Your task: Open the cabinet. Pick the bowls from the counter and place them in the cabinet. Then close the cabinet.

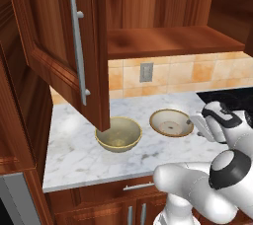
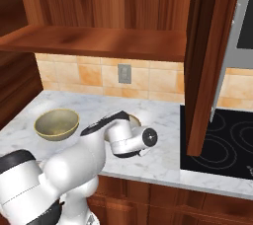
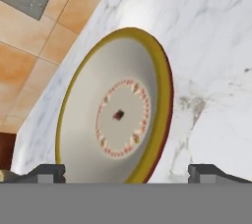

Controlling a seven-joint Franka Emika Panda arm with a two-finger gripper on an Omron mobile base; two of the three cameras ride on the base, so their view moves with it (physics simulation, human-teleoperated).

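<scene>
Two tan-rimmed ceramic bowls sit on the white marble counter (image 1: 74, 145).
Hand view shows the shallow bowl (image 3: 115, 115) holds nothing, gripper (image 3: 127, 173) jaws apart; left base view shows the deep olive bowl (image 1: 118, 134).

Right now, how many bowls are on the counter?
2. The deep bowl sits on the white counter under the open cabinet door. The shallow bowl sits to its right, near the stovetop.
</scene>
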